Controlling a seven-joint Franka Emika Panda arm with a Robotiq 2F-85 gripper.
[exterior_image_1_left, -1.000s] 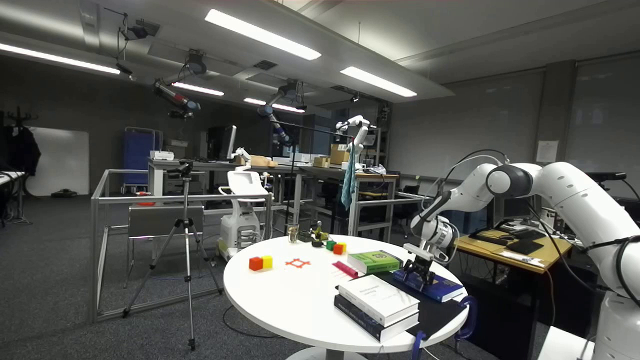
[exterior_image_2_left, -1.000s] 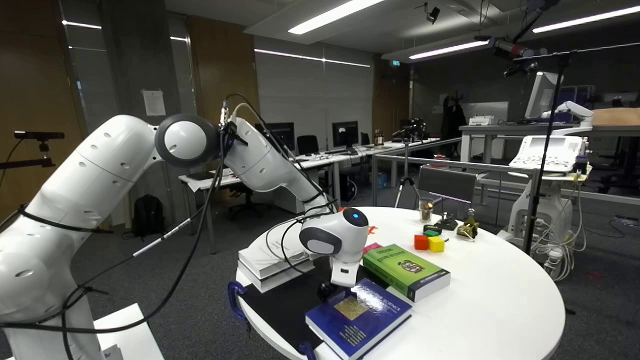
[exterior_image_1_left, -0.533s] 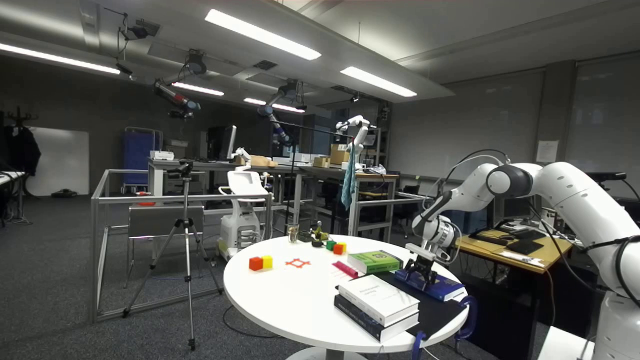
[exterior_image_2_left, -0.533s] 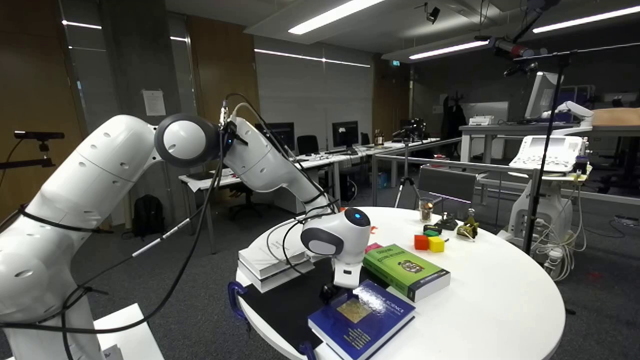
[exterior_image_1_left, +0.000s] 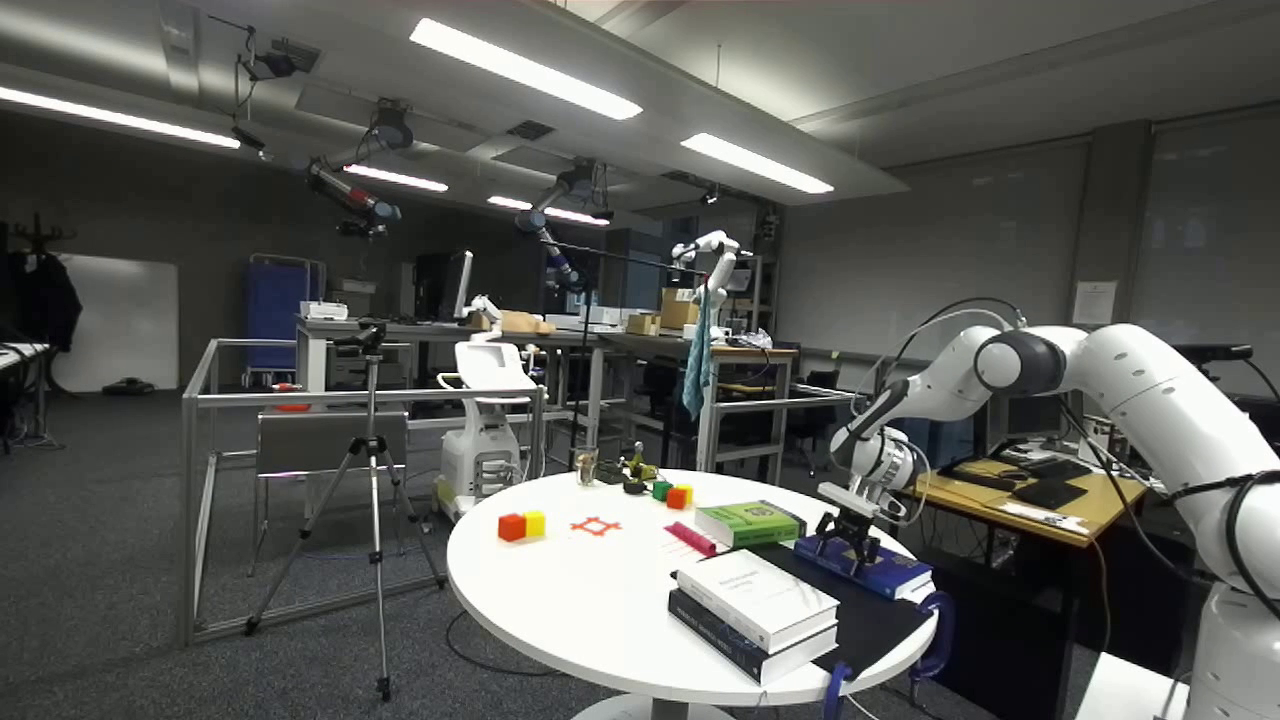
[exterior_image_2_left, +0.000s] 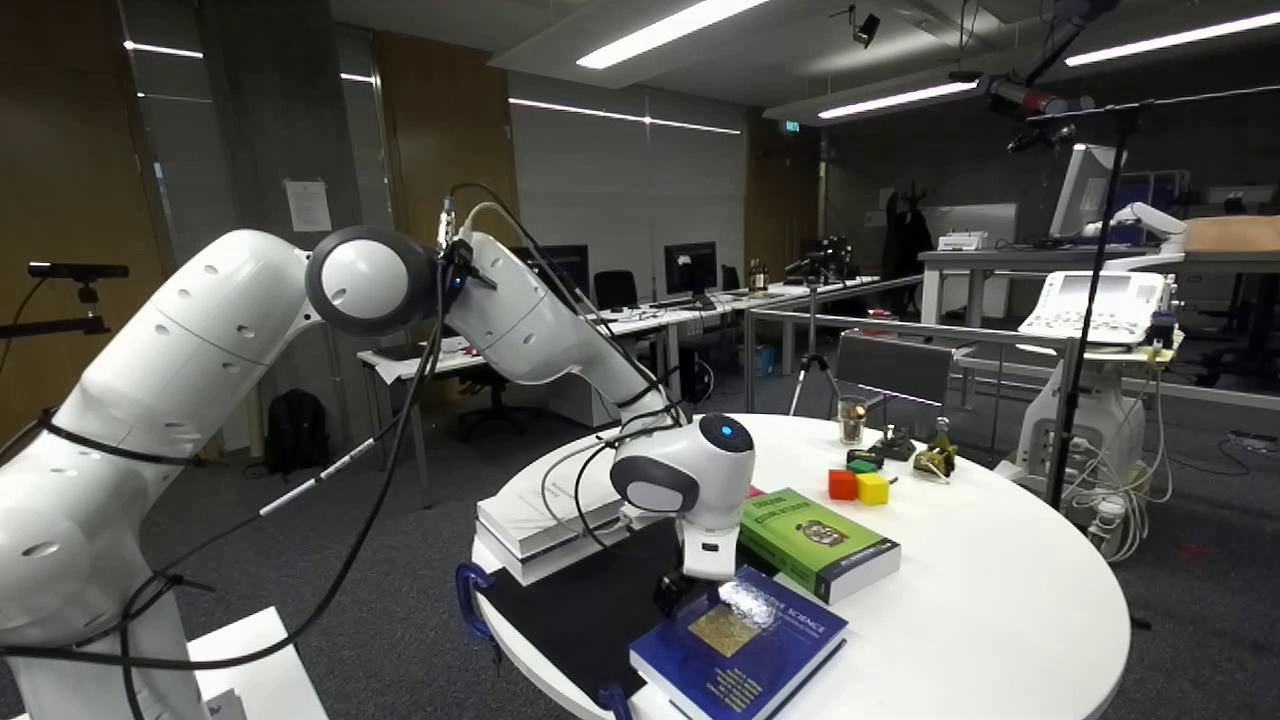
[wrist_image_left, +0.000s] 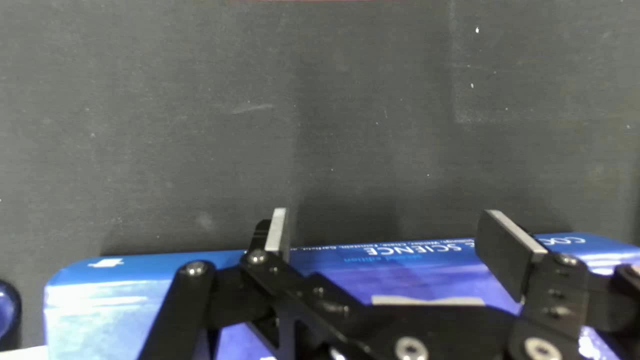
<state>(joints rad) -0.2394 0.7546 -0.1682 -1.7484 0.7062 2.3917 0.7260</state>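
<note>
The blue book (exterior_image_1_left: 895, 574) lies flat with its cover up, partly on the black mat (exterior_image_2_left: 590, 590). My gripper (exterior_image_1_left: 850, 552) reaches down to it with jaws spread wide. In the wrist view the gripper (wrist_image_left: 385, 220) has its fingers apart over the spine side of the blue book (wrist_image_left: 400, 272), and nothing is clasped between them. Whether the fingertips touch cover, spine or mat is hidden. A green book (exterior_image_2_left: 815, 537) lies beside the blue one. Close by, a white book (exterior_image_1_left: 762, 597) rests on top of a dark book (exterior_image_1_left: 725, 632).
Blue clamps (exterior_image_1_left: 938, 632) grip the edge of the round white table (exterior_image_1_left: 560, 600). A pink piece (exterior_image_1_left: 690, 538) lies near the green book. Farther off are a red cube (exterior_image_2_left: 842, 485), a yellow cube (exterior_image_2_left: 873, 488), a green cube (exterior_image_2_left: 862, 466) and a glass (exterior_image_2_left: 852, 420).
Together, the gripper and the blue book have shifted a little to the right in both exterior views. The jaws have stayed wide, and the other books have not moved.
</note>
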